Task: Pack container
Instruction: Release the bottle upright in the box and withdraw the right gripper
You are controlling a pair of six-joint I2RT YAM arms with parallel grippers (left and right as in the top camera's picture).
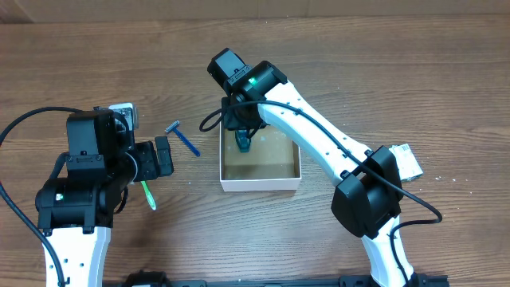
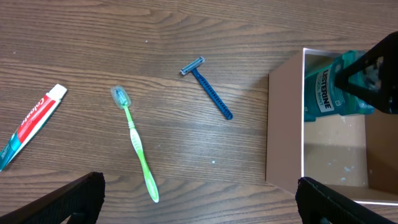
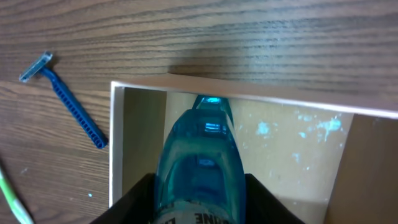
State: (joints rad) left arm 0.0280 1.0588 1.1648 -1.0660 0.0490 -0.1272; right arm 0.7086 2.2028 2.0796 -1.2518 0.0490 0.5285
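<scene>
The container (image 1: 260,183) is a shallow square box with white walls and a brown floor at the table's middle; it also shows in the left wrist view (image 2: 285,124) and the right wrist view (image 3: 280,102). My right gripper (image 1: 243,137) is opening around a teal Listerine mouthwash bottle (image 3: 200,155) inside the box's far left corner; the bottle also shows in the left wrist view (image 2: 333,90). My left gripper (image 2: 199,205) is open and empty over the bare wood, left of the box.
A blue razor (image 1: 184,140) lies left of the box. A green toothbrush (image 2: 135,142) and a red-and-white toothpaste tube (image 2: 32,121) lie farther left. A small packet (image 1: 409,162) lies at the right.
</scene>
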